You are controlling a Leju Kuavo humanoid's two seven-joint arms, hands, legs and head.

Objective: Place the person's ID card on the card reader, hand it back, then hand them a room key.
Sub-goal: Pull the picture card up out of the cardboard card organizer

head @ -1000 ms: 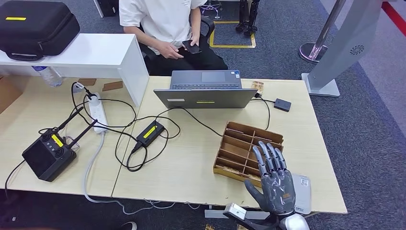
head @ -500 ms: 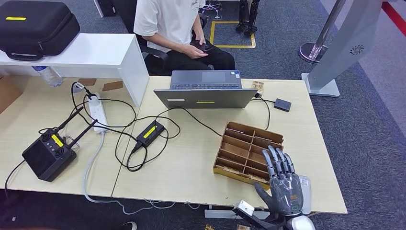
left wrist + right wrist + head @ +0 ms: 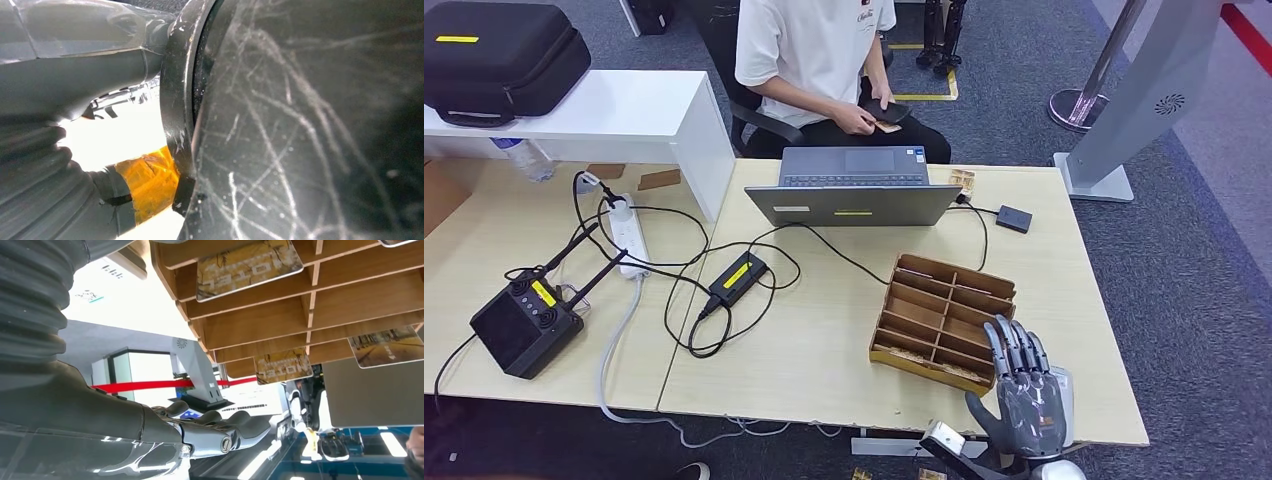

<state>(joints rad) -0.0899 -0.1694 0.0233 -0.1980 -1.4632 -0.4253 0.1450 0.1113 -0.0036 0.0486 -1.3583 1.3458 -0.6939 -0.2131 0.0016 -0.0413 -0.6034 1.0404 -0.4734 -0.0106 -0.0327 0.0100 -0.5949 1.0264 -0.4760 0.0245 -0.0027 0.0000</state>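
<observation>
The right hand (image 3: 1027,398) is raised with its fingers straight and a little spread, and it holds nothing; it stands at the near right corner of the wooden card tray (image 3: 944,320), over the near edge of the desk (image 3: 824,340). Just beside the hand, on the side away from the tray, a flat grey card reader (image 3: 1058,395) lies on the desk, partly hidden by the hand. In the right wrist view the tray's compartments hold several room key cards (image 3: 248,266). Behind the tray stands a laptop (image 3: 854,187). Beyond it a person (image 3: 824,60) sits and holds a small orange card (image 3: 886,126), perhaps the ID card, together with a dark object. For the left hand (image 3: 75,100) I cannot tell the state.
</observation>
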